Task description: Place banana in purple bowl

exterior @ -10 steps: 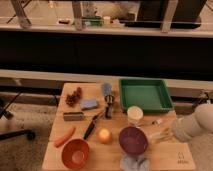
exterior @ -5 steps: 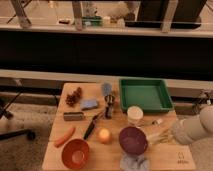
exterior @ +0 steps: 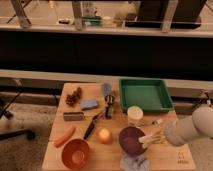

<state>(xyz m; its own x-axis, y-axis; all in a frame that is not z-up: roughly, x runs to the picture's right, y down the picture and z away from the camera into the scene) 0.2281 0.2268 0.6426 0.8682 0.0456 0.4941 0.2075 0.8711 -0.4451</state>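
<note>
Seemingly the task with the fruit is in hand: the slim, pale yellow toy banana (exterior: 152, 122) shows against the light wooden worktop (exterior: 165, 156), just right of a cream cup (exterior: 134, 114) and near the round, dark purple bowl (exterior: 131, 140). The white arm's gripper (exterior: 151, 138) hovers at the bowl's right rim. Whether it is spread or closed cannot be told, nor whether it holds anything. Next the banana likely needs to go left over the bowl.
</note>
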